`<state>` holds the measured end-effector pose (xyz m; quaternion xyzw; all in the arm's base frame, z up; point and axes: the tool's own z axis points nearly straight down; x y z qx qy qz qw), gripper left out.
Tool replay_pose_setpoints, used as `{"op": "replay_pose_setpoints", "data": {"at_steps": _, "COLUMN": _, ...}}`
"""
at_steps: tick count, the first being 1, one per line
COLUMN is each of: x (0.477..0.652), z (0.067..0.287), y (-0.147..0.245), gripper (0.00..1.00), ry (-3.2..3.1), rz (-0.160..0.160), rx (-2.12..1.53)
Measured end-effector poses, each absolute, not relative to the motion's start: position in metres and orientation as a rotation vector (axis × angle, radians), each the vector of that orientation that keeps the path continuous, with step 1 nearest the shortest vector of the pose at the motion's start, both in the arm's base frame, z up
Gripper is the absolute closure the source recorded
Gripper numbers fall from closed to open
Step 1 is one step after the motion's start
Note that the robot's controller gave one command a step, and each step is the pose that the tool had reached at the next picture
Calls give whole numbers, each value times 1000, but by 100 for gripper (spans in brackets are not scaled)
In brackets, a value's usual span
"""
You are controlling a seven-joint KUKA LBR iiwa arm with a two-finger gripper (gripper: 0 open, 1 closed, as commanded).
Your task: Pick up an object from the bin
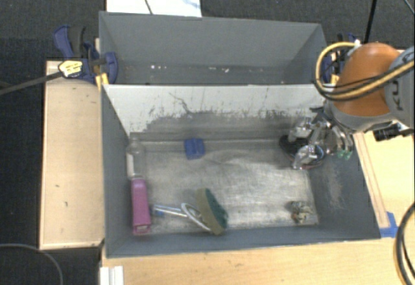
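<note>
My gripper point(299, 146) is at the bin's right side, near the back wall, low over the floor and open. A small black thing point(288, 143) lies right at its fingertips, on their left; whether they touch it I cannot tell. A small grey-brown lump point(299, 212) rests on the floor near the front right, well in front of the gripper.
A blue block point(194, 148) lies by the back wall at mid-left. Along the left wall are a clear tube point(133, 157) and a pink bottle point(140, 205). A green-edged brush point(213, 210) and a blue-handled metal clip point(175, 212) lie near the front.
</note>
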<state>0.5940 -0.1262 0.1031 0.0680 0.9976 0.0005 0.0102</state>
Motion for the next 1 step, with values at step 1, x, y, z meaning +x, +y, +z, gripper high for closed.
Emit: {"op": "replay_pose_setpoints", "data": {"at_steps": 1, "x": 581, "z": 243, "y": -154, "gripper": 100, "ry": 3127, "rz": -5, "rx": 142}}
